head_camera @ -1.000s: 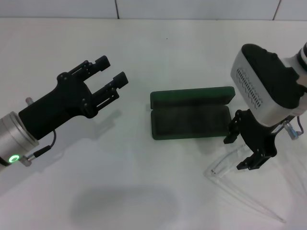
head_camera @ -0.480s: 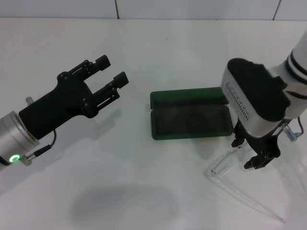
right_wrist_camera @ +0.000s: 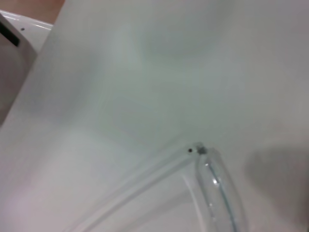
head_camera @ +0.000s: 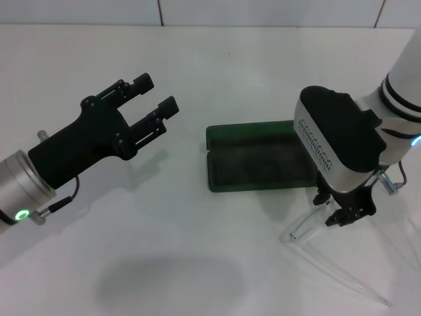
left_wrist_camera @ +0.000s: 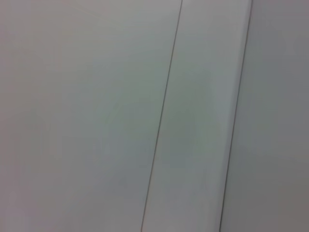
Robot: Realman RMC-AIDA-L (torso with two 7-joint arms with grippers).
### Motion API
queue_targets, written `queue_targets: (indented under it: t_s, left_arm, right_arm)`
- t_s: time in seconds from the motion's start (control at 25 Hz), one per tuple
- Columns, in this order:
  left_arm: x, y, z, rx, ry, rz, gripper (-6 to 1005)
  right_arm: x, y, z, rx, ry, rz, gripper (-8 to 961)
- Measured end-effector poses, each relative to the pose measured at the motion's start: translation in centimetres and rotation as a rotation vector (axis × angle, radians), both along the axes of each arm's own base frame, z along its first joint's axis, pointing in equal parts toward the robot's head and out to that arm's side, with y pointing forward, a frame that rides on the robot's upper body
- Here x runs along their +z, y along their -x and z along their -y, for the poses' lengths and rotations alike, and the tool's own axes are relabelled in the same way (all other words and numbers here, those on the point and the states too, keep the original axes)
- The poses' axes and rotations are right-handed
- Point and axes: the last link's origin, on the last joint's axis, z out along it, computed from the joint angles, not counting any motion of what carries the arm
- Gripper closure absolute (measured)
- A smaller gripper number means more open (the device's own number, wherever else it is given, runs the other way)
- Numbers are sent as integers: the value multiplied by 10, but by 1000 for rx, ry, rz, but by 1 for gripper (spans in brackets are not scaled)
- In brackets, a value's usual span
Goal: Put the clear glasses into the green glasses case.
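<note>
Task barely begun: green glasses case (head_camera: pixel 261 157) lies open, unfilled; clear glasses (head_camera: pixel 309 228) remain on table beside it, under right gripper (head_camera: pixel 343 212), fingers half open, closing; left gripper (head_camera: pixel 150 101) held parted, apart.

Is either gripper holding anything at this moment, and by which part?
Left gripper is open and empty. Right gripper is down at the front of the clear glasses; a grasp cannot be confirmed.

A plain white table (head_camera: pixel 197 79) filled almost the whole head view. Along the top edge of the frame ran a white tiled wall (head_camera: pixel 263 12), its thin dark seams meeting the table's far edge. A soft grey shadow (head_camera: pixel 171 280) lay at lower centre.
</note>
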Motion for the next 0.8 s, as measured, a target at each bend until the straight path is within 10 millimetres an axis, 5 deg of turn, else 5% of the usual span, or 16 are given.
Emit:
queue_targets:
  t_s: [0.8]
  left_arm:
    - [0, -1, -2, -1, -6, 4, 338]
  right_arm:
    - [-3, 3, 3, -2, 13, -50, 806]
